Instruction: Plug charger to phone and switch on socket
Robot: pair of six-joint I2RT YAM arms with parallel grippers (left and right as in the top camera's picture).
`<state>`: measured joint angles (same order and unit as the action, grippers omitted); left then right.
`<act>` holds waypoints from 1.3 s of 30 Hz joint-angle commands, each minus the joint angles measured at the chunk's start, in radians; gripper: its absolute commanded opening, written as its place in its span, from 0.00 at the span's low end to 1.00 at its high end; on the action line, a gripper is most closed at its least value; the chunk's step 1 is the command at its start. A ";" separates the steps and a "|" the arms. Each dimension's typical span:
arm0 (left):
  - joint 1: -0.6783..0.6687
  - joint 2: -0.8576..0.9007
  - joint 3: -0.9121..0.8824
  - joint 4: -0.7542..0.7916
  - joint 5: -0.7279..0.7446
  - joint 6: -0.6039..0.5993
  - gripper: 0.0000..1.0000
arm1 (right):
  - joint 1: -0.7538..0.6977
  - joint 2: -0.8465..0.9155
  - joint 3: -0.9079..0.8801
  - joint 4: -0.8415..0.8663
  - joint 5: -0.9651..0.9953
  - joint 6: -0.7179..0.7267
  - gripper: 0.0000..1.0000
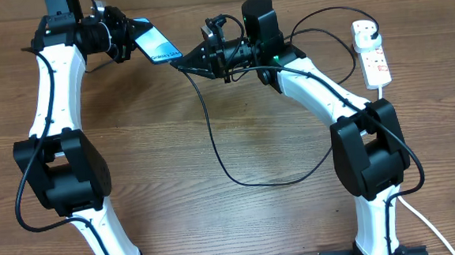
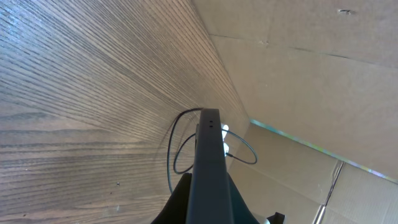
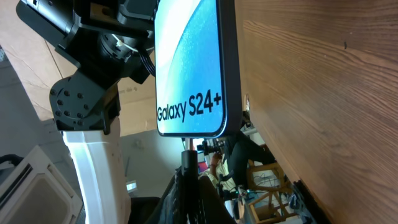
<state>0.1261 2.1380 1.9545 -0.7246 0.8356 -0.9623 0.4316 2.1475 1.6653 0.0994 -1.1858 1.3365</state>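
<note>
My left gripper [image 1: 129, 36] is shut on the phone [image 1: 156, 43] and holds it raised at the back left, with the blue-white screen facing up. In the right wrist view the screen [image 3: 189, 62] reads "Galaxy S24+". In the left wrist view the phone shows edge-on [image 2: 208, 162] between the fingers [image 2: 208, 202]. My right gripper [image 1: 190, 65] is shut on the charger's connector [image 3: 188, 160]. The tip meets the phone's bottom edge; I cannot tell how far in it is. The black cable [image 1: 215, 144] loops across the table to its plug [image 1: 366, 30] in the socket [image 1: 375, 63].
The power strip lies at the back right, with its thick white cord [image 1: 423, 222] running down the right edge. Cardboard walls [image 2: 298, 74] stand behind the table. The cable loop [image 1: 278, 181] lies on the wood in the middle.
</note>
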 commanded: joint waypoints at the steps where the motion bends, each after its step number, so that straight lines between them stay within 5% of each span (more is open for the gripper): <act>1: -0.015 0.000 0.002 -0.008 0.073 0.045 0.04 | -0.009 -0.031 0.018 0.019 0.084 0.009 0.04; 6: -0.013 0.000 0.002 0.000 0.072 0.110 0.04 | -0.008 -0.031 0.018 0.011 0.040 -0.066 0.04; 18: 0.026 0.000 0.002 -0.037 0.070 0.323 0.04 | -0.009 -0.031 0.018 -0.515 0.089 -0.615 0.04; 22: 0.045 0.000 0.002 -0.088 0.045 0.358 0.04 | -0.008 -0.031 0.018 -0.713 0.263 -0.792 0.04; 25: 0.055 0.000 0.002 -0.131 -0.002 0.372 0.04 | -0.008 -0.030 0.016 -0.830 0.584 -0.853 0.04; 30: 0.057 0.000 0.002 -0.142 -0.069 0.384 0.04 | 0.006 -0.021 -0.023 -0.798 0.948 -0.925 0.04; 39: 0.057 0.000 0.002 -0.143 -0.099 0.390 0.04 | 0.020 0.068 -0.031 -0.729 0.965 -1.057 0.05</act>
<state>0.1848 2.1384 1.9526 -0.8688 0.7349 -0.5938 0.4419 2.1773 1.6424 -0.6346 -0.2726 0.3500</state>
